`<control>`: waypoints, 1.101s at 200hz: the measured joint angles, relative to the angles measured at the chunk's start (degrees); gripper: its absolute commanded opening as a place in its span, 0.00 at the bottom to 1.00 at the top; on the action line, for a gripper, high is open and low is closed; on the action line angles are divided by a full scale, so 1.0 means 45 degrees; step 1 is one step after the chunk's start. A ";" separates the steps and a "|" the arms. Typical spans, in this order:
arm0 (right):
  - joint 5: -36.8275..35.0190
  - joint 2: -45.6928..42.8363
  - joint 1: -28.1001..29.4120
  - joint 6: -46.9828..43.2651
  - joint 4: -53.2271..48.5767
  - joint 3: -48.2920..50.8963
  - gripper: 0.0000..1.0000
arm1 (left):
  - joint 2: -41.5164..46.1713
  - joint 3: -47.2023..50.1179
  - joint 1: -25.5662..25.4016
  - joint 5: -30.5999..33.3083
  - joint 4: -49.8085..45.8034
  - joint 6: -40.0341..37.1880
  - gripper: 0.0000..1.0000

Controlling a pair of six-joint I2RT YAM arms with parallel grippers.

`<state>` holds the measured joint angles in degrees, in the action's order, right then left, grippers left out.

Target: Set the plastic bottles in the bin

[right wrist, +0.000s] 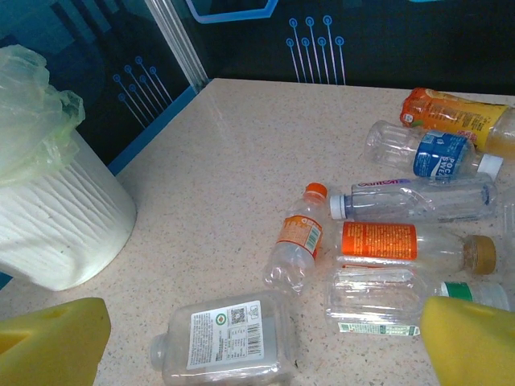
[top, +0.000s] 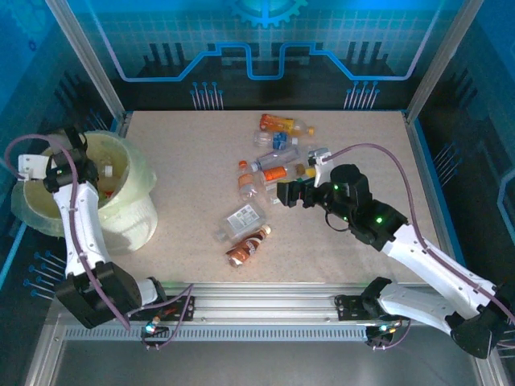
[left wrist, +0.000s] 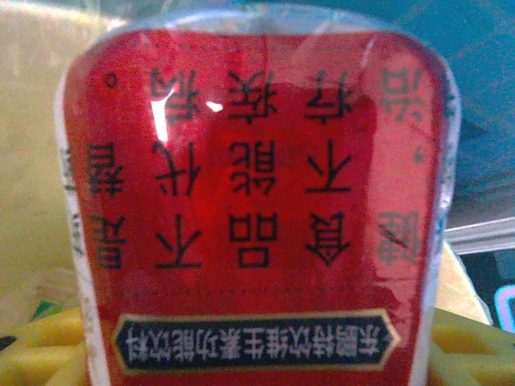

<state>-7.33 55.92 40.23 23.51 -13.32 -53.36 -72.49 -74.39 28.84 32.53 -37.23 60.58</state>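
My left gripper [top: 60,165] hangs over the bin [top: 121,205], a pale cream bucket with a clear bag liner. It is shut on a plastic bottle with a red label [left wrist: 257,185], which sits between the yellow fingers [left wrist: 36,354]. Several plastic bottles [top: 273,157] lie clustered mid-table. Nearer the front lie a square clear bottle with a white label [top: 241,219] and a brown bottle [top: 248,248]. My right gripper [top: 286,193] is open, high over the table just right of the square bottle [right wrist: 225,342]. An orange-capped bottle [right wrist: 296,241] lies just beyond the open right gripper [right wrist: 257,350].
The bin's ribbed wall [right wrist: 60,233] and bag rim [right wrist: 32,104] stand to the left in the right wrist view. Bare tabletop [top: 193,161] lies between the bin and the bottles. Metal frame posts [top: 88,60] and blue panels enclose the table.
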 measured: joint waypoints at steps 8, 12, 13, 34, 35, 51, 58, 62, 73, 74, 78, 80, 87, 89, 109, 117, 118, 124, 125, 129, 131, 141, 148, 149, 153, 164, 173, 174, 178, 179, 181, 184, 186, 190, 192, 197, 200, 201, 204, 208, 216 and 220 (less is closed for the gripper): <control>-0.0034 -0.0068 0.0005 0.0000 -0.0029 0.0000 1.00 | -0.0136 0.0010 0.0010 -0.0102 0.0000 0.0340 0.67; -0.0039 -0.0097 0.0005 0.0000 -0.0034 0.0000 1.00 | -0.0189 0.0015 0.0010 -0.0146 0.0005 0.0495 0.69; -0.0039 -0.0102 0.0005 0.0000 -0.0039 0.0000 1.00 | -0.0199 0.0019 0.0010 -0.0155 0.0010 0.0525 0.69; -0.0087 -0.0277 0.0005 0.0000 -0.0058 0.0000 1.00 | -0.0423 0.0126 0.0010 -0.0554 0.0019 0.0981 0.78; -0.0092 -0.0282 0.0000 0.0000 -0.0058 0.0000 1.00 | -0.0427 0.0126 0.0010 -0.0563 0.0019 0.0971 0.79; -0.0214 -0.0413 0.0005 0.0000 -0.0083 0.0005 1.00 | -0.0481 0.0155 0.0010 -0.0767 0.0005 0.1214 0.85; -0.0282 -0.0471 0.0000 0.0000 -0.0087 0.0005 1.00 | -0.0481 0.0155 0.0010 -0.0831 0.0015 0.1253 0.86; -0.0287 -0.0505 0.0000 0.0000 -0.0087 0.0010 1.00 | -0.0476 0.0155 0.0010 -0.0865 0.0010 0.1258 0.87; -0.0330 -0.0612 0.0005 0.0000 -0.0092 0.0024 1.00 | -0.0476 0.0155 0.0010 -0.0884 0.0015 0.1336 0.89; -0.0335 -0.0617 0.0000 0.0000 -0.0097 0.0029 1.00 | -0.0476 0.0155 0.0010 -0.0884 0.0015 0.1341 0.89; -0.0350 -0.0646 0.0000 0.0000 -0.0112 0.0029 1.00 | -0.0476 0.0155 0.0010 -0.0913 0.0010 0.1336 0.89; -0.0359 -0.0665 0.0000 0.0000 -0.0117 0.0029 1.00 | -0.0476 0.0160 0.0010 -0.0923 0.0010 0.1360 0.90; -0.0379 -0.0709 0.0000 0.0000 -0.0121 0.0034 1.00 | -0.0476 0.0160 0.0010 -0.0942 0.0015 0.1399 0.91; -0.0379 -0.0719 0.0000 0.0000 -0.0121 0.0034 1.00 | -0.0476 0.0160 0.0010 -0.0957 0.0015 0.1404 0.91; -0.0398 -0.0840 0.0000 0.0000 -0.0136 0.0131 1.00 | -0.0471 0.0165 0.0010 -0.1093 0.0015 0.1467 0.93; -0.0427 -0.0860 0.0000 0.0000 -0.0136 0.0175 1.00 | -0.0452 0.0165 0.0010 -0.1185 0.0015 0.1467 0.94; -0.0427 -0.0860 0.0000 0.0000 -0.0136 0.0180 1.00 | -0.0447 0.0165 0.0010 -0.1200 0.0019 0.1472 0.95; -0.0432 -0.0869 0.0005 0.0000 -0.0146 0.0209 1.00 | -0.0423 0.0165 0.0010 -0.1287 0.0019 0.1467 0.96; -0.0432 -0.0869 0.0005 0.0000 -0.0155 0.0209 1.00 | -0.0418 0.0165 0.0010 -0.1302 0.0019 0.1472 0.97; -0.0452 -0.0869 0.0005 0.0000 -0.0170 0.0223 1.00 | -0.0398 0.0165 0.0010 -0.1350 0.0019 0.1462 0.99; -0.0466 -0.0869 0.0005 0.0000 -0.0175 0.0228 1.00 | -0.0379 0.0165 0.0010 -0.1404 0.0019 0.1457 0.99; -0.0486 -0.0869 0.0000 0.0000 -0.0180 0.0243 1.00 | -0.0291 0.0165 0.0015 -0.1583 0.0029 0.1472 0.99; -0.0515 -0.0869 0.0000 0.0000 -0.0180 0.0243 1.00 | -0.0204 0.0165 0.0015 -0.1700 0.0039 0.1467 0.99; -0.0520 -0.0869 0.0000 0.0005 -0.0180 0.0243 1.00 | -0.0185 0.0165 0.0010 -0.1729 0.0044 0.1467 0.99; -0.0515 -0.0869 0.0005 0.0005 -0.0175 0.0243 1.00 | -0.0121 0.0165 0.0010 -0.1792 0.0053 0.1457 0.99; -0.0525 -0.0869 0.0000 0.0005 -0.0175 0.0257 1.00 | 0.0073 0.0165 0.0015 -0.1953 0.0063 0.1418 0.99; -0.0525 -0.0874 0.0000 0.0010 -0.0175 0.0282 1.00 | 0.0253 0.0165 0.0019 -0.2079 0.0063 0.1331 0.99; -0.0525 -0.0879 0.0005 0.0010 -0.0175 0.0282 1.00 | 0.0267 0.0165 0.0019 -0.2093 0.0063 0.1326 0.99; -0.0529 -0.0879 0.0005 0.0010 -0.0175 0.0291 1.00 | 0.0335 0.0165 0.0019 -0.2132 0.0068 0.1282 0.99; -0.0525 -0.0879 0.0000 0.0010 -0.0175 0.0291 1.00 | 0.0369 0.0165 0.0019 -0.2147 0.0063 0.1234 0.99; -0.0529 -0.0879 0.0000 0.0010 -0.0175 0.0301 1.00 | 0.0393 0.0165 0.0019 -0.2161 0.0063 0.1205 0.99; -0.0529 -0.0879 0.0005 0.0015 -0.0170 0.0311 1.00 | 0.0447 0.0165 0.0019 -0.2181 0.0058 0.1180 0.99; -0.0529 -0.0879 0.0000 0.0019 -0.0165 0.0316 1.00 | 0.0481 0.0165 0.0019 -0.2210 0.0058 0.1132 0.99; -0.0534 -0.0879 0.0005 0.0044 -0.0165 0.0340 1.00 | 0.0559 0.0165 0.0019 -0.2229 0.0058 0.1073 0.99; -0.0534 -0.0879 0.0000 0.0044 -0.0160 0.0350 1.00 | 0.0588 0.0165 0.0019 -0.2254 0.0053 0.1030 0.99; -0.0549 -0.0879 0.0000 0.0053 -0.0170 0.0374 1.00 | 0.0665 0.0165 0.0019 -0.2283 0.0053 0.0913 0.99; -0.0563 -0.0879 0.0000 0.0053 -0.0170 0.0389 1.00 | 0.0724 0.0165 0.0019 -0.2312 0.0053 0.0835 0.99; -0.0568 -0.0879 0.0000 0.0053 -0.0165 0.0398 1.00 | 0.0733 0.0165 0.0019 -0.2312 0.0053 0.0831 0.99; -0.0573 -0.0879 0.0000 0.0053 -0.0165 0.0408 1.00 | 0.0782 0.0165 0.0019 -0.2317 0.0053 0.0767 0.99; -0.0578 -0.0879 0.0000 0.0053 -0.0170 0.0427 1.00 | 0.0845 0.0165 0.0019 -0.2346 0.0049 0.0685 0.99; -0.0597 -0.0879 0.0000 0.0058 -0.0175 0.0437 1.00 | 0.0991 0.0165 0.0019 -0.2419 0.0053 0.0457 0.99; -0.0602 -0.0879 0.0005 0.0058 -0.0170 0.0437 1.00 | 0.1054 0.0165 0.0019 -0.2463 0.0053 0.0321 0.99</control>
<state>-10.04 51.96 40.25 23.77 -14.09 -51.40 -67.75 -73.65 28.93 21.45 -36.99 62.02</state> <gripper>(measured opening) 0.998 0.989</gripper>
